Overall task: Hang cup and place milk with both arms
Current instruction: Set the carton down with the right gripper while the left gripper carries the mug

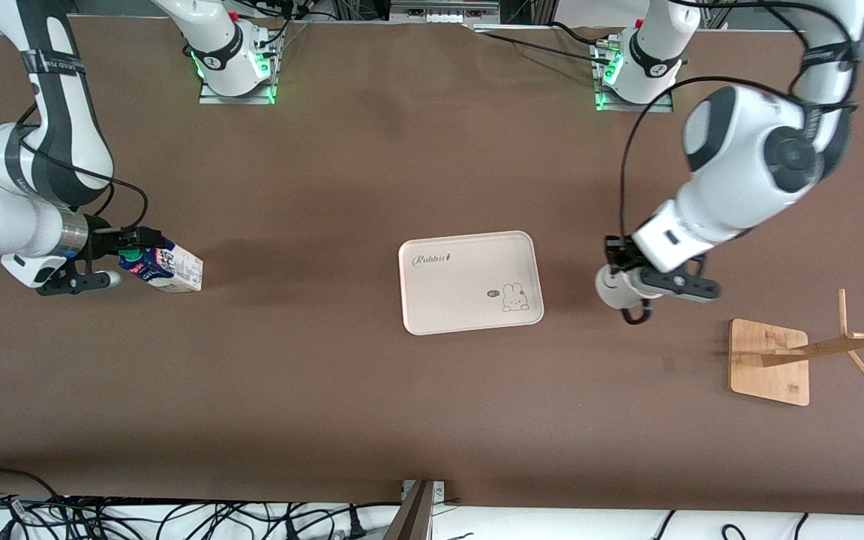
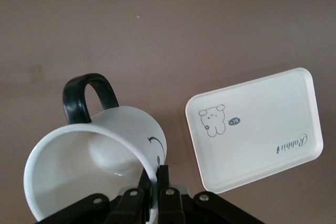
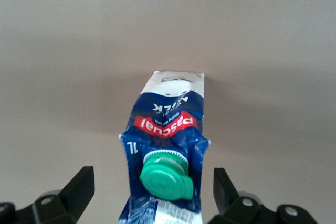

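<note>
At the left edge of the front frame, about mid-height, we see the right gripper [image 1: 115, 259] at the green-capped top of the milk [image 1: 169, 268]. The carton stands upright on the brown table [image 1: 372, 165] toward the right arm's end. In the right wrist view the fingers [image 3: 79, 187] stand wide apart on either side of the carton [image 3: 167, 145], with a clear gap between each finger and the carton, so nothing is gripped.

Right of centre in the front frame, the left gripper [image 1: 622, 279] holds the cup [image 1: 613, 289] over bare table, between the pale rabbit-print tray [image 1: 469, 281] at mid-frame and the wooden rack [image 1: 792, 356] at the lower right. In the left wrist view we see its fingers [image 2: 164, 195] pinched narrow on the rim of the cup [image 2: 105, 161], which hangs upright with its mouth toward the camera and its black handle [image 2: 86, 95] at the top of that frame. The tray [image 2: 257, 129] appears at the right of that frame.
</note>
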You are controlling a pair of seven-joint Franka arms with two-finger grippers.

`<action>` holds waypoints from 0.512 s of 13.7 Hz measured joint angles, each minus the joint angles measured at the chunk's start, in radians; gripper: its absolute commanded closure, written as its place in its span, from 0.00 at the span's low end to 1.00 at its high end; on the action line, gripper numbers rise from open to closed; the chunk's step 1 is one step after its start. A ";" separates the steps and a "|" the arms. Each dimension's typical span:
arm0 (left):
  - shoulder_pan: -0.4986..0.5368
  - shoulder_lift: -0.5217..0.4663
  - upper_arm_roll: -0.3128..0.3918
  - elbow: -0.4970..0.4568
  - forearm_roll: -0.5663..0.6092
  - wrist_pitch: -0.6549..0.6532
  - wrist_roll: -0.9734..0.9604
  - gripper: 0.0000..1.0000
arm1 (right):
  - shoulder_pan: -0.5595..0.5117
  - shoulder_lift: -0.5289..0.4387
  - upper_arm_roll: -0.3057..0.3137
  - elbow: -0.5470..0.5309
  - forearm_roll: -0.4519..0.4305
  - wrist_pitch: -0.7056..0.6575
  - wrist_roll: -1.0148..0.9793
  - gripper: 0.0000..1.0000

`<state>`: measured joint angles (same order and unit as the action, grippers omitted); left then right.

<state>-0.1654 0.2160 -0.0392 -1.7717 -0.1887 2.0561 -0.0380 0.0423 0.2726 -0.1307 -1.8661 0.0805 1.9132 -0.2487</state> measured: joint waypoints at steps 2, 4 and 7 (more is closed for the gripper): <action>0.013 -0.002 0.041 0.078 0.000 -0.092 0.002 1.00 | -0.004 -0.016 0.000 0.056 0.000 -0.061 0.000 0.00; 0.014 -0.002 0.086 0.135 0.000 -0.160 0.002 1.00 | -0.007 -0.028 0.000 0.127 -0.006 -0.128 0.000 0.00; 0.016 -0.002 0.158 0.185 0.001 -0.230 0.049 1.00 | -0.009 -0.038 0.000 0.217 -0.079 -0.176 0.000 0.00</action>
<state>-0.1494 0.2140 0.1184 -1.5864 -0.1878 1.8258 0.0111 0.0333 0.2346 -0.1311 -1.6486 0.0020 1.7374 -0.2488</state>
